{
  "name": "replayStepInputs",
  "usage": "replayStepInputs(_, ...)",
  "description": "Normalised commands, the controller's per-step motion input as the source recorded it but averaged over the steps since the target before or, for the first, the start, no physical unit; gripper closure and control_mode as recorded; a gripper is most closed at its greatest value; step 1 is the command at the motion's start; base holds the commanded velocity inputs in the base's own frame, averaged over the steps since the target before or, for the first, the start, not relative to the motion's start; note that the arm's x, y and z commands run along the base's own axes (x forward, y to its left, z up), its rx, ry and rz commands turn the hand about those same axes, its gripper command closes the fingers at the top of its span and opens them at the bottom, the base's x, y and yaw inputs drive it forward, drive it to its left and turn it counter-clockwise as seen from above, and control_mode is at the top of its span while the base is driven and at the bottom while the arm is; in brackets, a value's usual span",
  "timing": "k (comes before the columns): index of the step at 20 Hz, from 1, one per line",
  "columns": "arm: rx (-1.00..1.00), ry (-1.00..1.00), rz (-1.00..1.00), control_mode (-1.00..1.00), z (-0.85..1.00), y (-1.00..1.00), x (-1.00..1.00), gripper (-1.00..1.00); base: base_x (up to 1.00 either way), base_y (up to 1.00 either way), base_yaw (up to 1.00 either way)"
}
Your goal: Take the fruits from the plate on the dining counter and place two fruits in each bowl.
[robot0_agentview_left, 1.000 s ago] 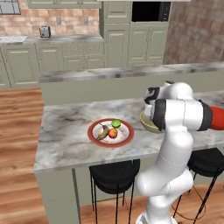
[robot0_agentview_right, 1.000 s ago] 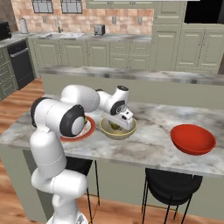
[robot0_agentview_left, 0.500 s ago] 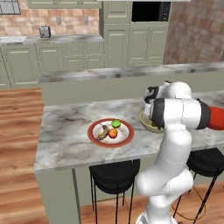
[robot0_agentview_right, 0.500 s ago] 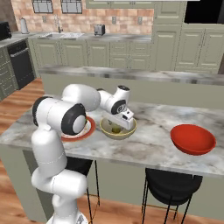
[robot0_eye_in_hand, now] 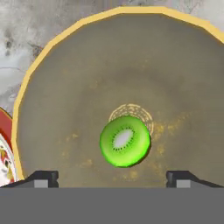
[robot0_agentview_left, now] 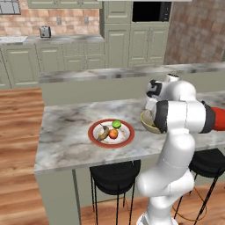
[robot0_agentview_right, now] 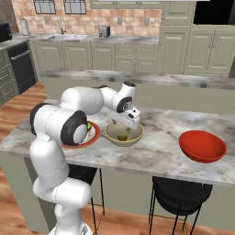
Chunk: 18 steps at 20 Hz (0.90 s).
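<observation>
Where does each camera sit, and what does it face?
Left base view: behind-left, facing the marble counter; white arm at right.
Right base view: behind-right; arm at left, red bowl at right.
Hand view: looks down into the yellow-tan bowl at a round green fruit; open tool tips below.
Shared: the red-rimmed plate, tan bowl.

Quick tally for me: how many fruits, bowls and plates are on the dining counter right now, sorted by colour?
Green fruits: 2, one in the yellow bowl, one on the plate
Orange-red fruit: 1
Brownish-yellow banana: 1
Yellow bowl: 1
Red bowl: 1
Red-rimmed plate: 1
Total: 7 things, 4 of them fruits
</observation>
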Motion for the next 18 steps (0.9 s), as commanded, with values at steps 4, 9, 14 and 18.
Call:
replayStepInputs(4,0.00,-0.10,0.00,-1.00,0.54,0.36,-0.57,-1.00,0.00,0.00,0.00)
replayStepInputs(9,-0.01,0.06,0.00,-1.00,0.08,0.60,-0.39,-1.00,0.00,0.00,0.00)
replayStepInputs(14,0.00,0.17,0.00,-1.00,0.05,0.65,-0.15,-1.00,0.00,0.00,0.00)
replayStepInputs(18,0.00,0.17,0.03,-1.00,0.17,0.48,0.00,-1.00,0.00,0.00,0.00)
